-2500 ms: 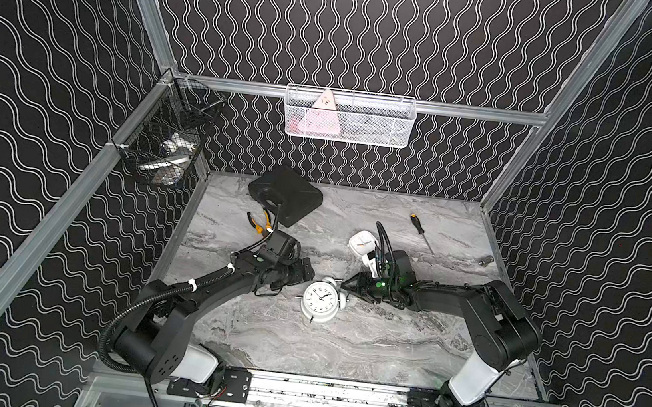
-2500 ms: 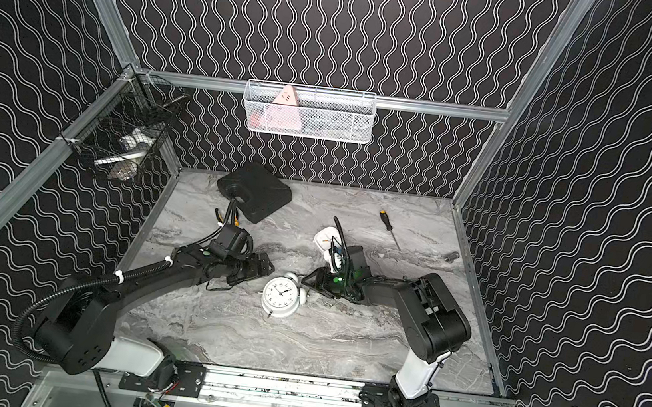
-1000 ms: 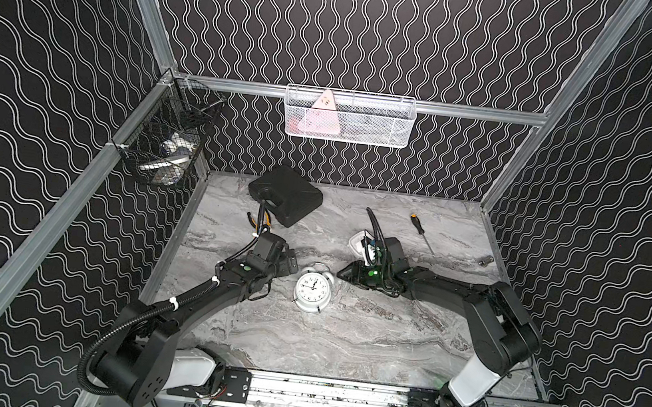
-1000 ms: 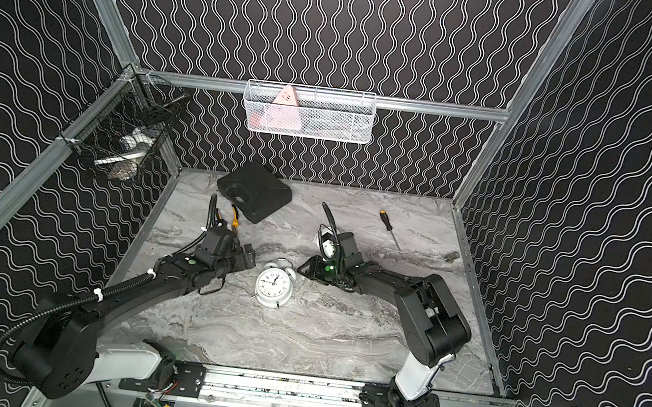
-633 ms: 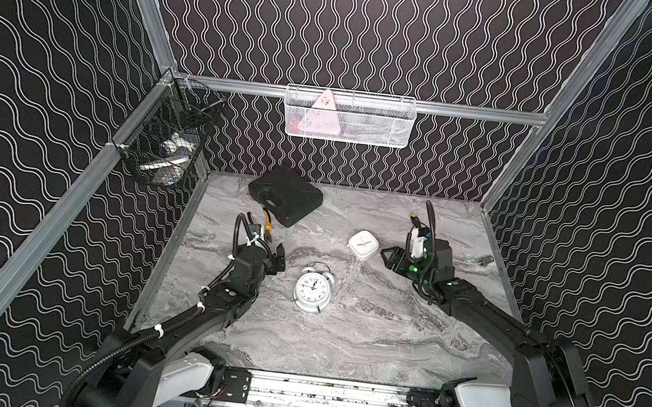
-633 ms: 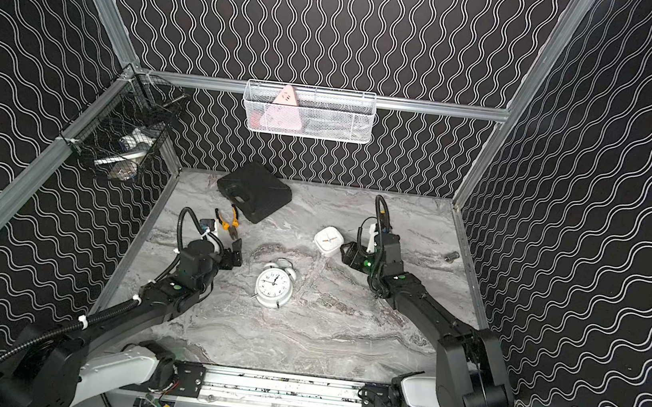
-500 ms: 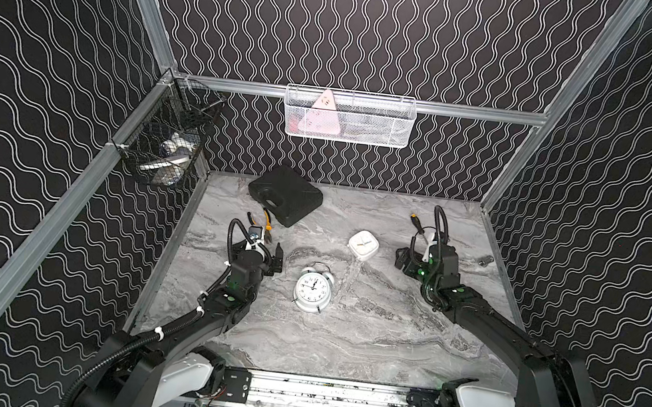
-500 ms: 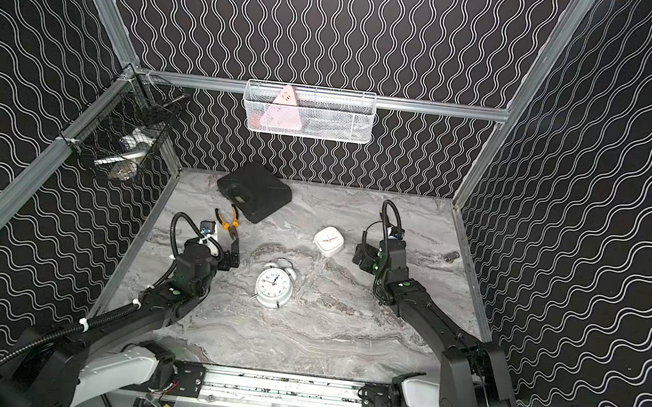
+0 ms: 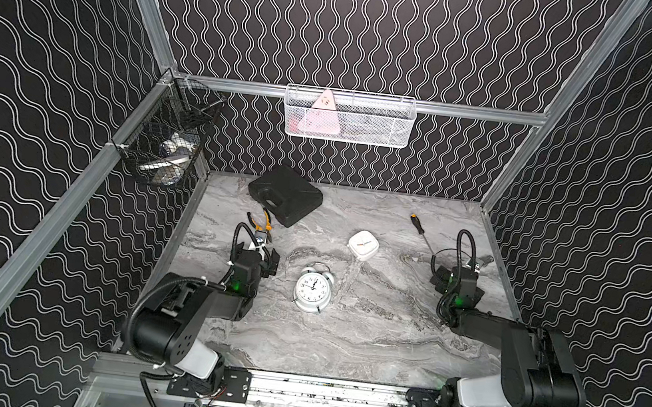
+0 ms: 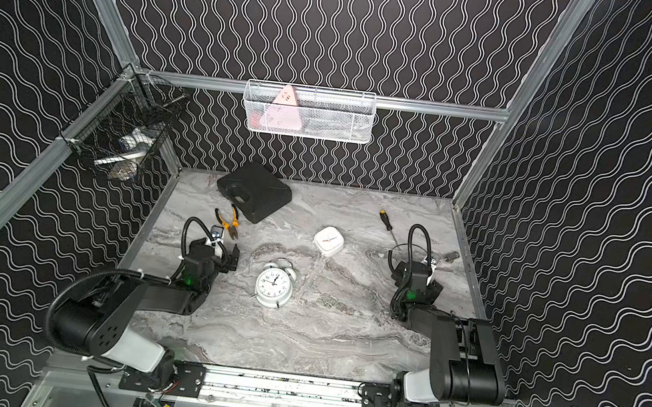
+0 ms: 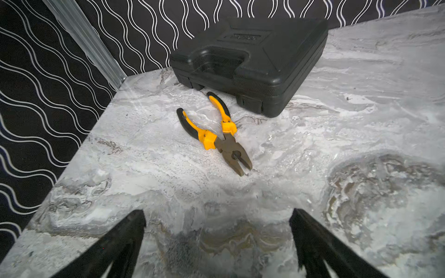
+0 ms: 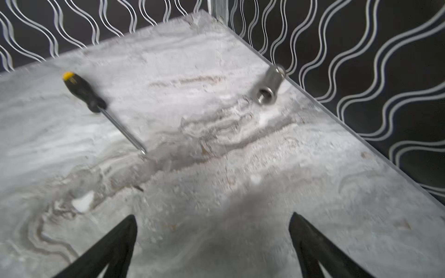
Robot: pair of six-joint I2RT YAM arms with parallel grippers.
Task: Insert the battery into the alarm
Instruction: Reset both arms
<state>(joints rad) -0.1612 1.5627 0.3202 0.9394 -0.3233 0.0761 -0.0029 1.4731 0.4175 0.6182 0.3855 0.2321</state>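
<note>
A black wire basket (image 9: 162, 140) hangs on the left wall, holding pale, silvery items too small to name. The left arm (image 9: 195, 306) lies low over the table (image 9: 342, 340). The left jaws are spread wide, grasping nothing, and face the pliers (image 11: 216, 134) and a closed black case (image 11: 252, 62). A white mesh basket (image 9: 348, 117) on the back wall holds a pink triangular piece (image 9: 321, 116). The alarm (image 9: 312, 290) lies face up on the table between the arms, apart from both. Its long axis runs near to far, bells toward the back wall and feet toward the near edge. To its right lie a white square clock (image 9: 363, 246) and a screwdriver (image 12: 84, 93). The right jaws are also released and empty, near a metal sleeve (image 12: 268, 84).
</note>
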